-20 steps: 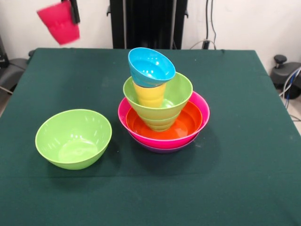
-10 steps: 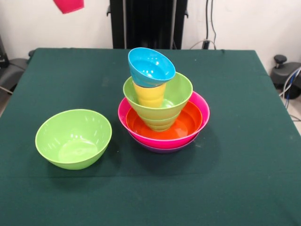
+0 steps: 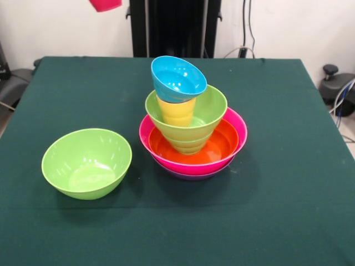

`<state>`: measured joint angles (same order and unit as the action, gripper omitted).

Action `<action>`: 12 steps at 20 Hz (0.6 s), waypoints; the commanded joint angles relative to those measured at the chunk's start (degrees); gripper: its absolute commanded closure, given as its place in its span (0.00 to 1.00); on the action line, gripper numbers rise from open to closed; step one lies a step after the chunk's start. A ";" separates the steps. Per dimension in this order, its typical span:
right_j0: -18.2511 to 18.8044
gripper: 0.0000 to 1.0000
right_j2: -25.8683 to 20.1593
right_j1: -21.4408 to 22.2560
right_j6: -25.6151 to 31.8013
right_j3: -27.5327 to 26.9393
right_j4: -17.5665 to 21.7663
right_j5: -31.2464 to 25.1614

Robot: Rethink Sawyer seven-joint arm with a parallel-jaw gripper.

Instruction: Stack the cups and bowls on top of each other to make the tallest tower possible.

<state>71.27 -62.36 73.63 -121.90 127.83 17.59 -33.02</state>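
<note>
The tower stands mid-table: a purple bowl [image 3: 191, 176] lowest, then a hot pink bowl [image 3: 239, 132], an orange bowl [image 3: 223, 145] and a lime green bowl [image 3: 214, 108] nested in it. A yellow cup [image 3: 176, 111] stands in the green bowl. On the cup a sky blue bowl [image 3: 177, 78] rests tilted, its mouth facing the front. The lower part of a red cup [image 3: 105, 4] hangs in the air at the top edge, left of the tower. The gripper is out of the picture, and whatever holds the cup is hidden.
A large lime green bowl [image 3: 87, 162] sits upright and alone on the dark green table [image 3: 288, 194], to the front left of the tower. Cables and a black stand lie beyond the table's right edge.
The red cup has risen and shifted right along the top edge, so only its bottom shows now. The gripper seen beside it one second ago has left the picture. The tower and the lone bowl are unmoved.
</note>
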 commanded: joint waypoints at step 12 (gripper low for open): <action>-11.53 1.00 6.63 -3.13 -2.33 3.91 4.52 0.28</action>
<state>64.87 -60.02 73.88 -121.90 128.13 17.65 -33.02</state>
